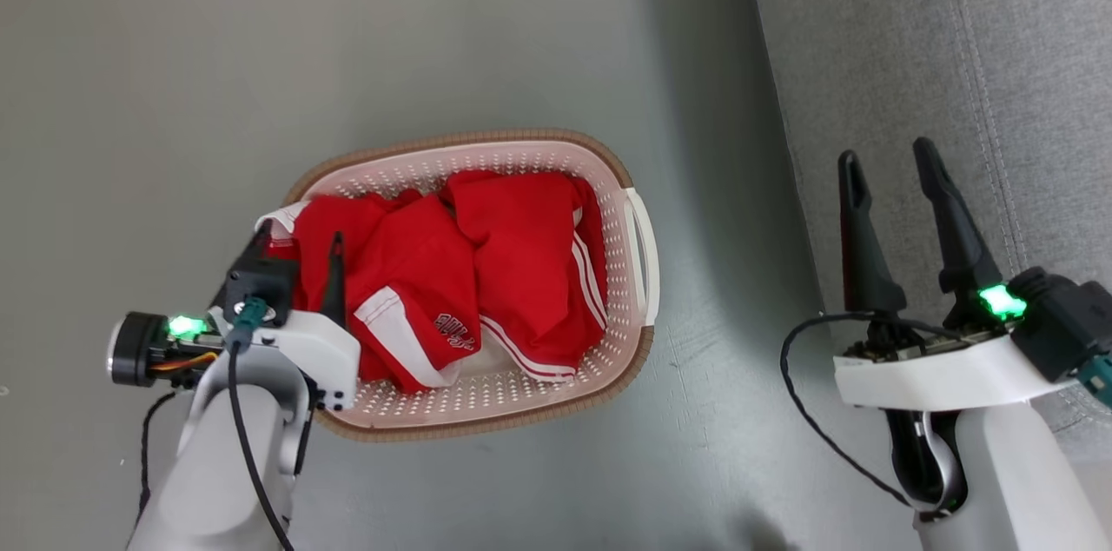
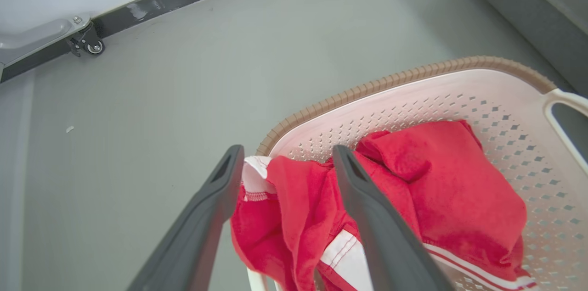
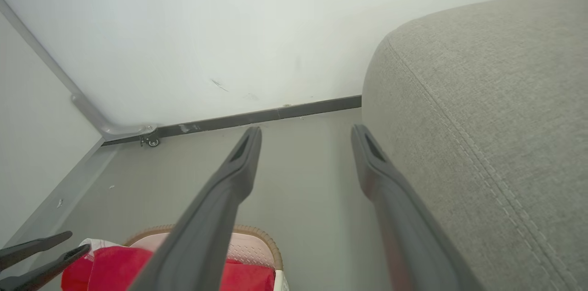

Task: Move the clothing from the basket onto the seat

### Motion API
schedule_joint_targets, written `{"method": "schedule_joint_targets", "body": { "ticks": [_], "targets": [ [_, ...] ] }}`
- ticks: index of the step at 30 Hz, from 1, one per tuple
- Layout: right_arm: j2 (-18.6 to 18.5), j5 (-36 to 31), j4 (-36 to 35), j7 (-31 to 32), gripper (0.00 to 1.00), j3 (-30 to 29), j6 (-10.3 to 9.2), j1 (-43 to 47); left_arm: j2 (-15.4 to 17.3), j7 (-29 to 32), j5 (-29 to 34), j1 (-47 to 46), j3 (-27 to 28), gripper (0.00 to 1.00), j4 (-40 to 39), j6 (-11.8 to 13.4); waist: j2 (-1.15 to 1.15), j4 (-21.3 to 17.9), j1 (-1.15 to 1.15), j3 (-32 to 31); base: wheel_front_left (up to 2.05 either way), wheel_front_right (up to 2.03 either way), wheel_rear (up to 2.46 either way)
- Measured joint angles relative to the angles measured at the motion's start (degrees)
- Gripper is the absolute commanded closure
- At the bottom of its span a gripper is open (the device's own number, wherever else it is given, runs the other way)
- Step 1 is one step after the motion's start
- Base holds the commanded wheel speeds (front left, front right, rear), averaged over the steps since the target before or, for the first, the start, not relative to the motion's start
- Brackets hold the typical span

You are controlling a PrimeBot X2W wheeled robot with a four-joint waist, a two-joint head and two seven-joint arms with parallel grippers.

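Note:
The basket [image 1: 469,136], cream with a brown rim, stands on the grey floor and holds the red clothing [image 1: 486,264] with white stripes and lettering. My left gripper [image 1: 298,236] hangs open over the basket's left end. In the left wrist view its fingers [image 2: 288,149] straddle a fold of the clothing [image 2: 441,190] that drapes over the basket rim [image 2: 413,75]. My right gripper [image 1: 886,153] stands open and empty at the left edge of the grey seat [image 1: 956,56]. The right wrist view shows this gripper [image 3: 308,130] beside the seat [image 3: 482,98], with the basket [image 3: 257,245], the clothing [image 3: 115,268] and the left gripper [image 3: 78,241] below.
A white wall with a dark baseboard [image 3: 257,117] runs behind the basket. A metal frame on a caster wheel [image 2: 94,47] stands at the corner. Bare grey floor [image 1: 712,342] separates the basket from the seat.

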Motion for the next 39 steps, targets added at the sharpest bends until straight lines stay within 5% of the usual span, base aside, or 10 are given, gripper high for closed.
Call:
{"method": "schedule_joint_targets", "body": {
  "ticks": [30, 39],
  "targets": [
    [-0.15, 1.07, 0.1, -0.01, 0.0, 0.38, 0.0, -6.49, 1.58, 0.0, -1.78, -4.87, 5.7, 0.0, 3.97, 7.33, 0.0, -0.92, 0.0, 6.89, 0.0, 0.0, 0.0],
    [-0.16, 1.07, 0.87, -0.01, 0.0, 0.52, 0.0, -6.55, 0.07, 0.0, -3.1, -4.88, 4.9, 0.0, 4.43, 4.83, 0.0, -0.78, 0.0, 7.02, 0.0, 0.0, 0.0]
  ]
}}
